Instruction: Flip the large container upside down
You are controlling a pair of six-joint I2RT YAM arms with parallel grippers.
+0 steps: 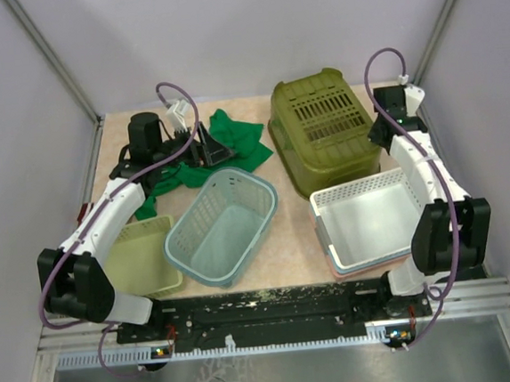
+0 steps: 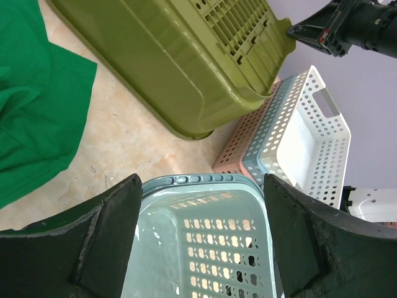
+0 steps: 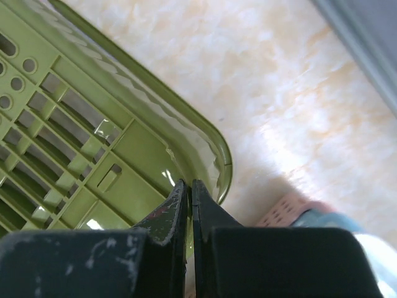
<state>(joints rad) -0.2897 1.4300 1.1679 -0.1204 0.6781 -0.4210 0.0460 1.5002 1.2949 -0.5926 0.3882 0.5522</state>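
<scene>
Left gripper [image 2: 201, 183]: hanging wide open right over the teal mesh basket [image 2: 198, 248], gripping nothing and touching nothing as far as I'm seeing.
Right gripper [image 3: 191, 198]: jaws are squeezing nearly shut on a corner edge of the large container [image 1: 320, 118], with just a sliver of green plastic between them.
Where the tub is: it's sitting at the far right of the table [image 1: 294, 232], just behind the stacked baskets, with its slotted bottom facing up.
Progress: I'm guessing the flip is basically done, since the ribbed underside is showing on top and the long lip is lying along the table in the left wrist view. I can't tell if the held corner is fully down.
What's left: probably just lowering that corner, letting go and backing the arm off.
Teal basket contents: nothing is showing inside it.
White perforated basket [image 1: 369, 217]: it's nesting on a pale blue basket [image 2: 268, 139] and a pink basket [image 2: 239, 146], and nothing is showing in the top one.
Light-green tray [image 1: 144, 254]: it's lying near left, partly under the left arm, and the visible part is looking bare.
Green cloth [image 1: 237, 139]: it's crumpled loose on the table at the back, not in any container.
</scene>
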